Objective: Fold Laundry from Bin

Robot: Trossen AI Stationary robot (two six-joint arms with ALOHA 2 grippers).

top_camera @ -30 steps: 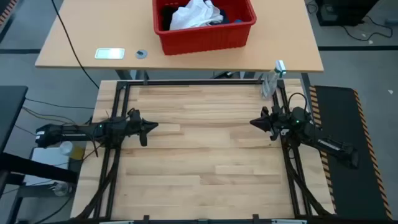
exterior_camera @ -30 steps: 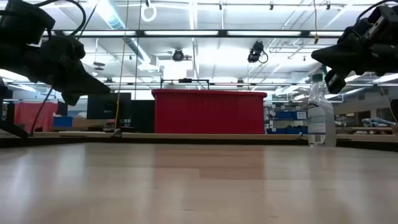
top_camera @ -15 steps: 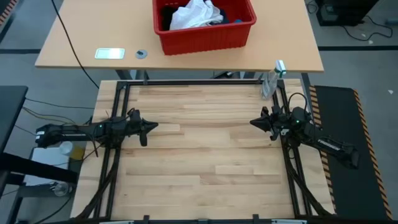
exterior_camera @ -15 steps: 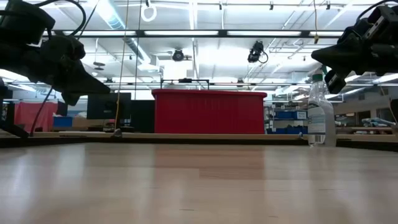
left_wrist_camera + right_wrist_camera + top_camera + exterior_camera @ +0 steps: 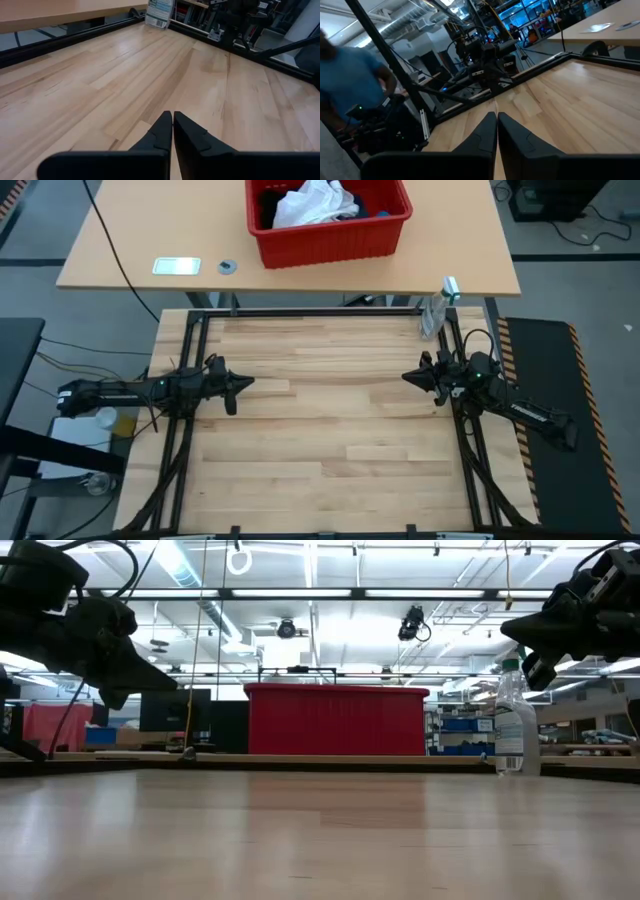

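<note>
Beyond the wooden table (image 5: 320,430), the red ribbed plastic bin (image 5: 330,235) is cut off, part-hiding white and dark laundry (image 5: 315,205). Left gripper (image 5: 243,383) and right gripper (image 5: 408,377) hover clenched, empty.

The left gripper (image 5: 248,383) is closed and empty, held above the table's left side, pointing inward. The right gripper (image 5: 407,377) is closed and empty, held above the right side, pointing inward toward the left one.

Big open workshop, grey floor (image 5: 600,270), bright strip lights (image 5: 310,593) on ceiling. Tan desk (image 5: 130,240) behind wooden worktop (image 5: 320,430). Shelving (image 5: 465,735) far back, black mat (image 5: 580,410) beside.
</note>
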